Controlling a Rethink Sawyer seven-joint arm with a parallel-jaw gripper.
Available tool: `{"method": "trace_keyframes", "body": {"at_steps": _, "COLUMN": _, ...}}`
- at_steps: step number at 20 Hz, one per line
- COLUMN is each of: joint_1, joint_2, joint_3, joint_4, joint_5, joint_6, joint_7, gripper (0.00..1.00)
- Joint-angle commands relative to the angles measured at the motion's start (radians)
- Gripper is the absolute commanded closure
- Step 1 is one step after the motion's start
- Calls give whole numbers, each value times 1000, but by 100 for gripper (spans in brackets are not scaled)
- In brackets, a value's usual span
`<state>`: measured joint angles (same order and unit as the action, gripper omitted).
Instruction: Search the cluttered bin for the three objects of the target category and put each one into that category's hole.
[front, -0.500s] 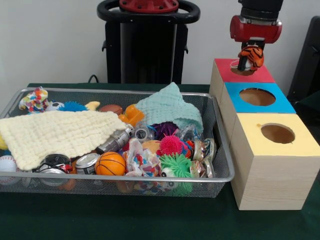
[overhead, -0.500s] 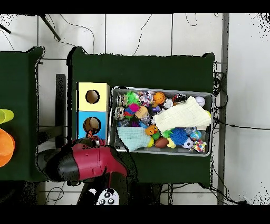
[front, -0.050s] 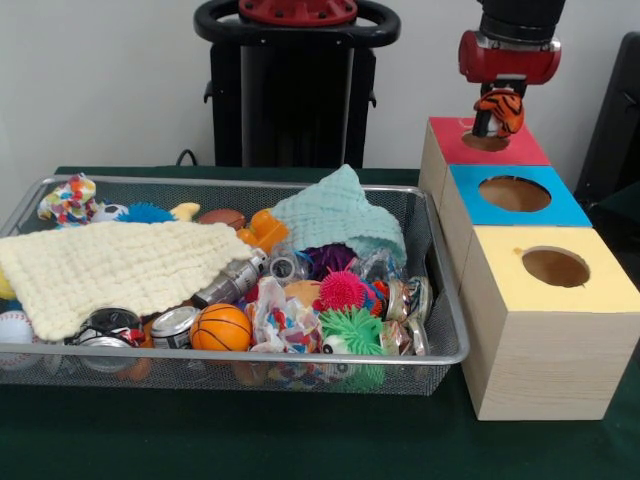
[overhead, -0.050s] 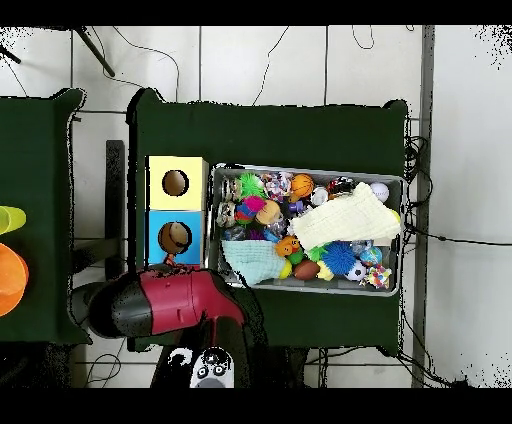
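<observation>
Front view: gripper (front, -0.050s: 492, 118) poised over red box (front, -0.050s: 520, 150), at 1 o'clock from the bin (front, -0.050s: 440, 300), pinching a striped orange tiger toy (front, -0.050s: 501, 108) just above the hole (front, -0.050s: 486, 141). Toy clear of the rim, not yet dropped. Blue box (front, -0.050s: 560, 205) and yellow box (front, -0.050s: 600, 285) in line toward 5 o'clock, both holes open and apparently empty from here. Bin crammed: cream cloth (front, -0.050s: 110, 265) at 9 o'clock, teal cloth (front, -0.050s: 335, 215) at 2, basketball (front, -0.050s: 220, 327) toward 6, pink spiky ball (front, -0.050s: 342, 290) and green spiky ball (front, -0.050s: 352, 330) toward 3 to 4.

Step in hand, by the look of it: delivery of one target to the red hole. Next move likely calls for centring over the hole, letting go, then a return to the bin for more soft animals.

Overhead view: arm (overhead, -0.050s: 165, 305) covering the red box at 7 o'clock from the bin; toy barely a speck of orange at its edge, grasp unreadable. Shown here only: something brownish inside the blue box's hole, and the bin's full spread. Height of toy over hole readable in the front view alone.
</observation>
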<state>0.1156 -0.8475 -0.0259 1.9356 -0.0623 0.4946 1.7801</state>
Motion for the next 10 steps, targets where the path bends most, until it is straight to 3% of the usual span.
{"method": "trace_keyframes", "body": {"at_steps": 1, "joint_1": -39, "joint_2": 2, "joint_3": 106, "joint_4": -21, "joint_5": -49, "joint_6": 107, "joint_7": -39, "gripper": 100}}
{"method": "trace_keyframes", "body": {"at_steps": 10, "joint_1": -45, "joint_2": 2, "joint_3": 114, "joint_4": -19, "joint_5": -58, "joint_6": 104, "joint_7": -29, "gripper": 100}}
